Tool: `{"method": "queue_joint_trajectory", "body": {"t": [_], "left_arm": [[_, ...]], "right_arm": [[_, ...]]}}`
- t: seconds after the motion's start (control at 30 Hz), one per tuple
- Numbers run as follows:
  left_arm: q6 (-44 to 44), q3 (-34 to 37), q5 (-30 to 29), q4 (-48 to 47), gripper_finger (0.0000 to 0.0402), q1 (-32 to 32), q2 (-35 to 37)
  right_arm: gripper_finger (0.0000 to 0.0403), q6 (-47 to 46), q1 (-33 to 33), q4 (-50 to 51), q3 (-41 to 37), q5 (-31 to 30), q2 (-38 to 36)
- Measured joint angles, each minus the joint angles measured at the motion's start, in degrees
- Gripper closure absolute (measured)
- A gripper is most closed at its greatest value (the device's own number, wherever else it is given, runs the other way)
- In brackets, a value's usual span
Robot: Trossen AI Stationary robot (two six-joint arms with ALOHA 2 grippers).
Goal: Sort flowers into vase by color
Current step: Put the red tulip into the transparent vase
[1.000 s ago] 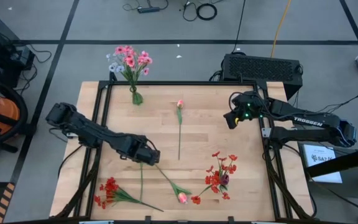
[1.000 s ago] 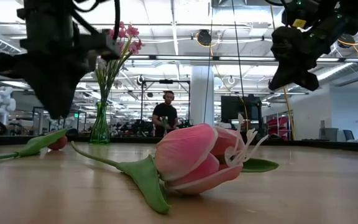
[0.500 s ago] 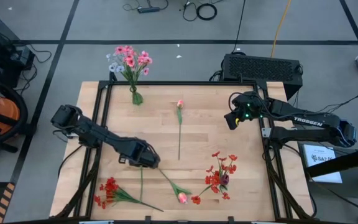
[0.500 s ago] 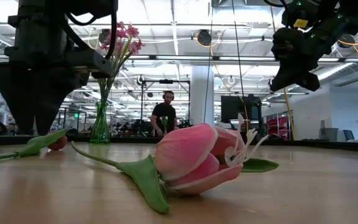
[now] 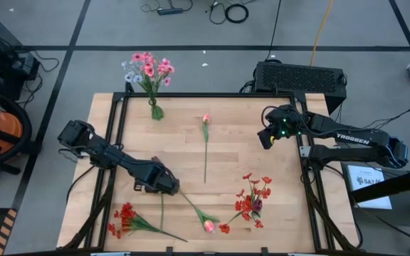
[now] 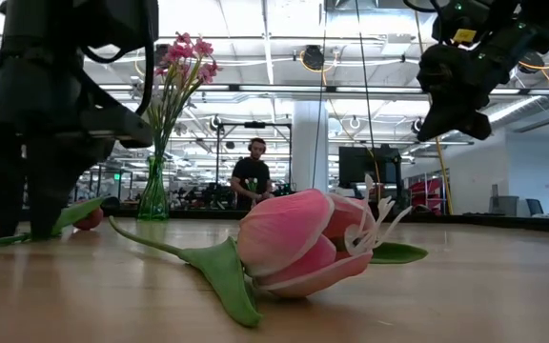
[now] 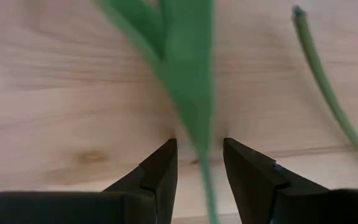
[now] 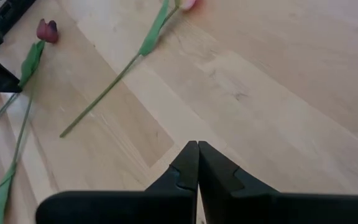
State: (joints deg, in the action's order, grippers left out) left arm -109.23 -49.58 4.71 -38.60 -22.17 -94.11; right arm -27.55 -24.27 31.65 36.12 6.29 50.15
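Left pincer (image 7: pixel 199 163) open on the worktop (image 5: pixel 276 206), its fingers (image 7: pixel 160 168) straddling a tulip (image 5: pixel 208 225) stem just below a leaf. The bloom lies beyond the tips, a second stem (image 7: pixel 331 93) just beside. Light, limp and thin, the stem looks likely to slip or bend; the bare stretch between the tips seems the best hold. Right pincer (image 8: pixel 197 163) hangs closed and empty, a vase (image 5: pixel 155 111) well apart.
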Motion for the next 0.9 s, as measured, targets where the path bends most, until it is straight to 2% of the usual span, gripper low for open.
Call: {"method": "queue_joint_trajectory", "body": {"t": [0.17,0.23,0.43,0.53,0.67,0.77,0.9], "left_arm": [[0.0,1.8,0.0,3.2,0.0268,0.0,0.3],[0.0,1.8,0.4,2.6,0.0283,0.0,0.3],[5.6,1.8,1.1,2.2,0.0387,0.0,0.4],[6.5,1.9,0.3,0.8,0.0395,-0.1,1.7],[6.5,0.5,-1.1,-7.3,0.0398,0.0,6.2],[6.7,-2.4,-5.3,-14.5,0.0398,-0.1,11.7],[14.8,-6.9,-20.3,-17.4,0.0399,0.5,18.9]], "right_arm": [[0.0403,0.4,0.0,0.4,0.0,0.0,0.0],[0.0403,0.5,0.0,0.4,0.0,-0.2,0.0],[0.0403,0.3,0.0,0.4,0.0,0.3,0.0],[0.0403,0.1,0.0,0.4,0.0,2.1,0.0],[0.0403,-0.6,0.0,2.0,0.0,4.7,-0.3],[0.0403,-0.2,0.0,5.7,0.0,7.2,-1.4],[0.0403,-1.0,0.0,12.4,0.0,7.5,-2.9]]}}
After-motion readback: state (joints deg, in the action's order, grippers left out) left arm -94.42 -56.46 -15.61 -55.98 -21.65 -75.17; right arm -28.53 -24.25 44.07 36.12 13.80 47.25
